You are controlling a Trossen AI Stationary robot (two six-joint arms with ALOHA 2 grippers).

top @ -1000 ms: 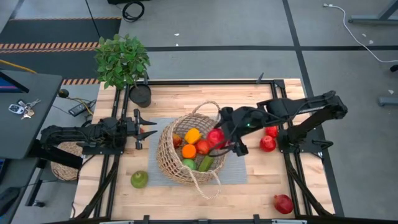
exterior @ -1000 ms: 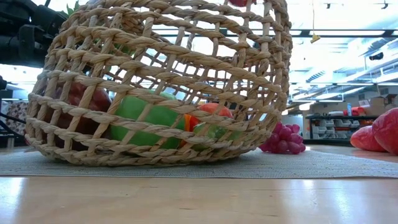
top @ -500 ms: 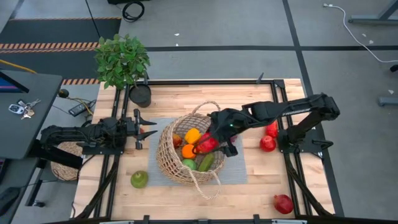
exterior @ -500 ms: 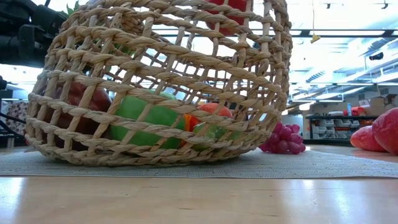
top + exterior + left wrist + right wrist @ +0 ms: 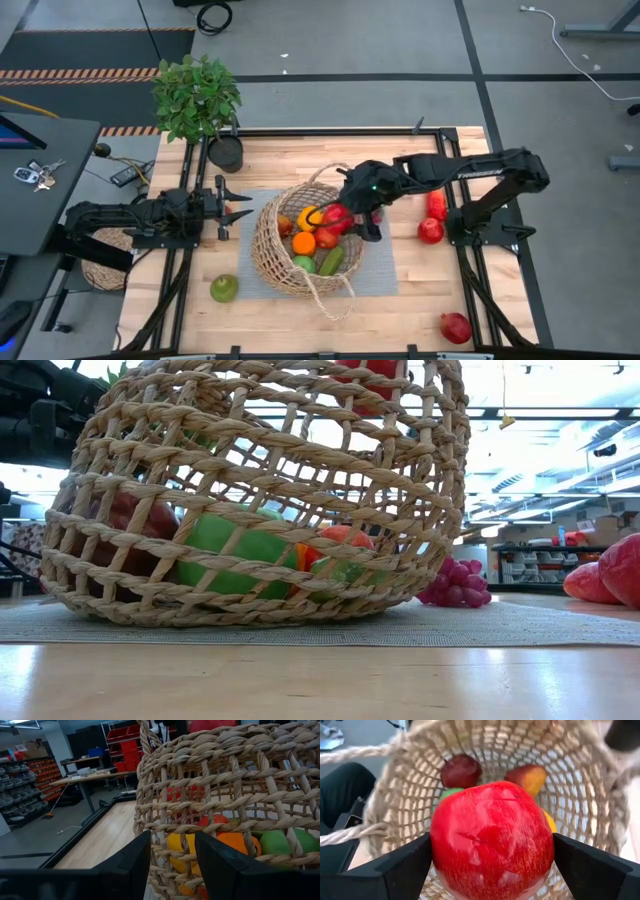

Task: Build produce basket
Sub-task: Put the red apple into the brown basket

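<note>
The tan woven basket stands on a grey mat mid-table. Inside it lie an orange, a yellow pepper and green produce. My right gripper hangs over the basket's opening, spread wide around a red apple. My left gripper rests level just left of the basket; its fingers stand apart with nothing between them and point at the basket wall. A green apple sits on the wood near the front. My right gripper pinches the red apple by two opposite sides between its two widely spread fingers. The fingers slant down from the table's right. The apple is lifted clear, above the produce in the basket and inside the rim's outline.
Right of the mat lie two red fruits, and a pomegranate sits at the front right corner. Purple grapes rest behind the basket. A potted plant and a black pot stand at the far left.
My right gripper has kept the red apple over the basket's opening, barely moving sideways. It has sunk a little and rolled about its own axis. The apple stays pinched, and the basket has not shifted.
</note>
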